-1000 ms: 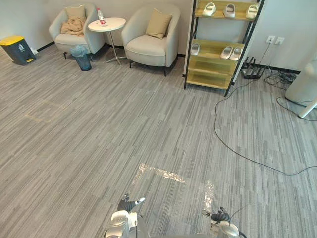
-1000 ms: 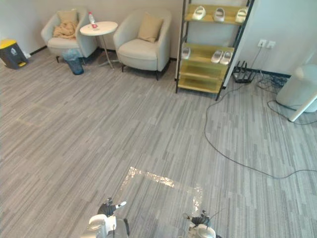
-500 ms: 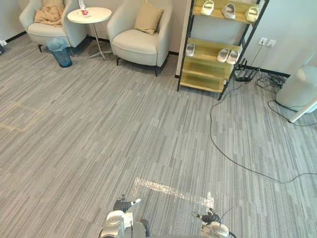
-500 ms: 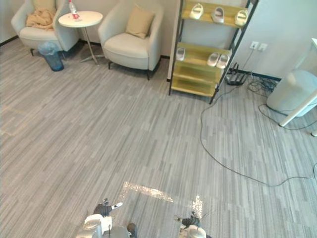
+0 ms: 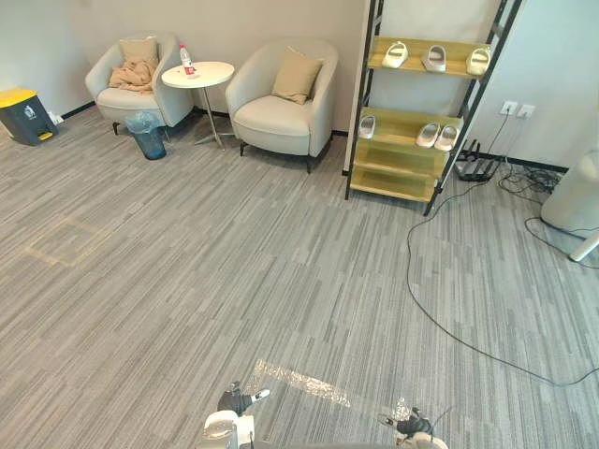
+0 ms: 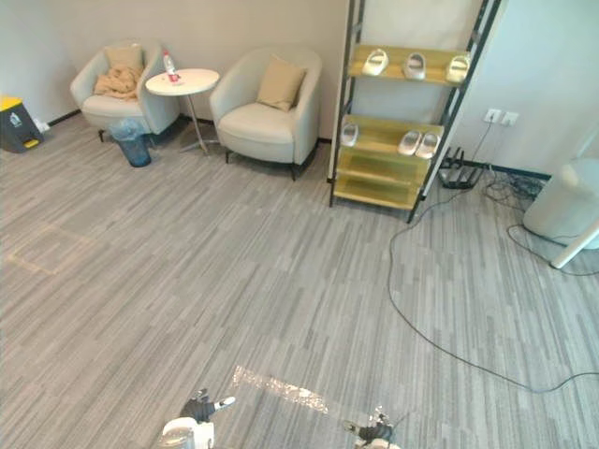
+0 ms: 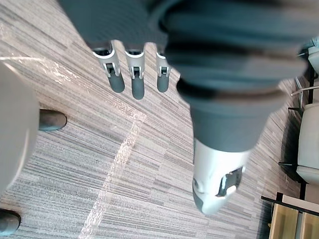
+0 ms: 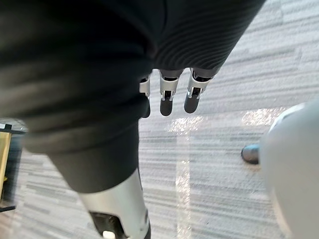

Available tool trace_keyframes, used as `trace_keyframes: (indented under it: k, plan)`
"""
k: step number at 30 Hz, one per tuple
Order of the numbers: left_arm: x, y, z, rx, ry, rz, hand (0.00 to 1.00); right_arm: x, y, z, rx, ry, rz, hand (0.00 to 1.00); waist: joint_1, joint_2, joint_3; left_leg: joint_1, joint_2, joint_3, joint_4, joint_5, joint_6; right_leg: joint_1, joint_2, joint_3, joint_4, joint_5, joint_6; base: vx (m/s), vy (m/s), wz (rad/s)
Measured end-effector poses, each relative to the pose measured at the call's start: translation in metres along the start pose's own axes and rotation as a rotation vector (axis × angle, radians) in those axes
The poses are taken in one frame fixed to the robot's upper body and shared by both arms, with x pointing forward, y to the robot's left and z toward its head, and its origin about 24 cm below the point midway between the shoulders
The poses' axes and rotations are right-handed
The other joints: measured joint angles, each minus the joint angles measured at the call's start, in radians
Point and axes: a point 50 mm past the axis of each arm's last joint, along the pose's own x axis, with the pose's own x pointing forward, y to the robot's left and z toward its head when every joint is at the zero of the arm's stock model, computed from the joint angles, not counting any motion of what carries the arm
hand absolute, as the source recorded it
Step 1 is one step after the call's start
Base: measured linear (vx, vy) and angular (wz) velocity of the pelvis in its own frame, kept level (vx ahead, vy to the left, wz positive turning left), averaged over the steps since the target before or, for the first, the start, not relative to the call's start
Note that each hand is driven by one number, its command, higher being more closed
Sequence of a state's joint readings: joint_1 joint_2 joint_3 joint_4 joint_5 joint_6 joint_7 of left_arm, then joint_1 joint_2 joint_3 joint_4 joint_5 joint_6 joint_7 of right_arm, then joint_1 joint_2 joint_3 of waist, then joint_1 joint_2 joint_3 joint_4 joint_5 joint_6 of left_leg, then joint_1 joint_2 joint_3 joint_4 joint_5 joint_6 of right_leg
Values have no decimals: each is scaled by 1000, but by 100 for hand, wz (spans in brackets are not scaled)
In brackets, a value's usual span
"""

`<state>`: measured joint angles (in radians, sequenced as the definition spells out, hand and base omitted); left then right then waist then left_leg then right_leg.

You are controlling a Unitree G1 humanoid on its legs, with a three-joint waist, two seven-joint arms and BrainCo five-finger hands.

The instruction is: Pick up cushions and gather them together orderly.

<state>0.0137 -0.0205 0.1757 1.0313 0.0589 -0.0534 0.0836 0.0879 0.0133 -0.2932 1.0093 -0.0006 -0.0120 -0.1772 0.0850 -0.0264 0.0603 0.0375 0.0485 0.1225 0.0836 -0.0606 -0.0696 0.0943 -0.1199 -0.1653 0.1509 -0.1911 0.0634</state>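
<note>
A tan cushion (image 5: 297, 75) leans upright against the back of the nearer cream armchair (image 5: 277, 117) across the room. A second tan cushion (image 5: 140, 49) stands on the far left armchair (image 5: 120, 97), above a crumpled tan throw (image 5: 131, 75). My left hand (image 5: 235, 402) and right hand (image 5: 412, 427) hang low at the bottom edge, far from both chairs. In the left wrist view the fingers (image 7: 132, 74) are straight over bare carpet. The right hand's fingers (image 8: 169, 94) are equally straight and hold nothing.
A round white side table (image 5: 198, 74) with a bottle stands between the armchairs, a blue wastebasket (image 5: 148, 135) in front of it. A yellow-lidded bin (image 5: 22, 114) is far left. A wooden shoe shelf (image 5: 418, 122) with slippers stands right of the chairs. Shiny tape (image 5: 299, 382) marks the carpet.
The whole picture has swung and shifted, so the camera moved; the furniture stays in place. Both hands remain low at the bottom edge, holding nothing.
</note>
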Motion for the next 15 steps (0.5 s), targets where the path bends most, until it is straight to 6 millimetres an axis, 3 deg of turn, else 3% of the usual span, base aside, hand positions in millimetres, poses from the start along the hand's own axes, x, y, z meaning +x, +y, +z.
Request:
trace_keyframes:
  k: [8, 15]
  plan:
    - [1, 3, 3, 50, -11, -7, 0, -1, -5, -11, -1, 43, -13, 0, -3, -14, 4, 4, -24, 3, -29, 10, 11, 8, -16, 9, -35, 20, 17, 19, 30, 1]
    - [1, 1, 2, 85, -11, -16, 0, -1, -7, -12, 20, 48, -24, 0, -11, -10, 3, 18, -27, 10, -42, 10, 11, 14, -17, 12, -36, 20, 17, 6, 6, -2]
